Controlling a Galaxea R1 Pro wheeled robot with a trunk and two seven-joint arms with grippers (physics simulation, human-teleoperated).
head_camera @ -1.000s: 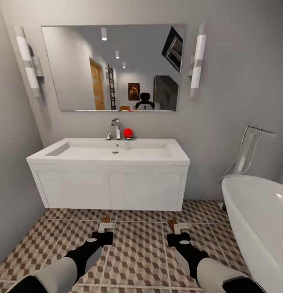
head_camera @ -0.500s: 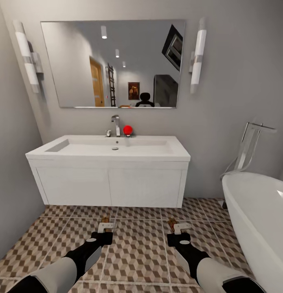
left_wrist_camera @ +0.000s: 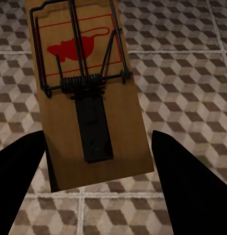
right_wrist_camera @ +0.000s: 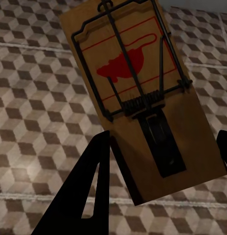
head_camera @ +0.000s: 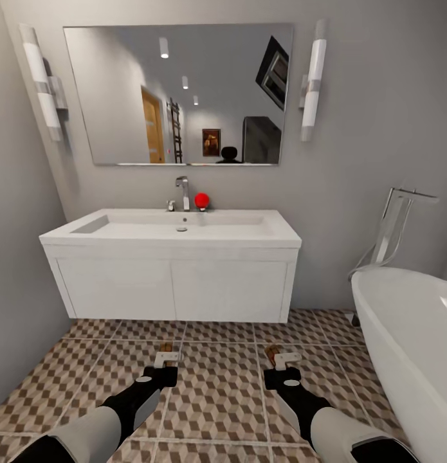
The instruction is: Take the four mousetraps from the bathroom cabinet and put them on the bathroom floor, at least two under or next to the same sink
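I hold one mousetrap in each hand, well above the cube-patterned bathroom floor (head_camera: 217, 379). My left gripper (head_camera: 167, 357) is shut on a tan mousetrap (left_wrist_camera: 86, 93) with dark wire and a red mouse mark. My right gripper (head_camera: 284, 359) is shut on a second mousetrap (right_wrist_camera: 138, 98) of the same kind, tilted. In the head view the left trap (head_camera: 165, 348) and the right trap (head_camera: 272, 352) stick out towards the white sink (head_camera: 178, 228). The black fingers (left_wrist_camera: 20, 181) press the board's sides. The orange-brown cabinet and the other two mousetraps are out of view.
A white wall-hung vanity unit (head_camera: 172, 289) carries the sink, with a gap above the tiles beneath it. On the sink's rim are a tap (head_camera: 183, 191) and a red ball (head_camera: 201, 200). A white bathtub (head_camera: 410, 347) stands at the right, and a grey wall (head_camera: 17, 289) closes the left.
The whole head view has shifted: sink, mirror and lamps sit a little higher in the picture. Both grippers keep the same place in view and the same hold on their traps.
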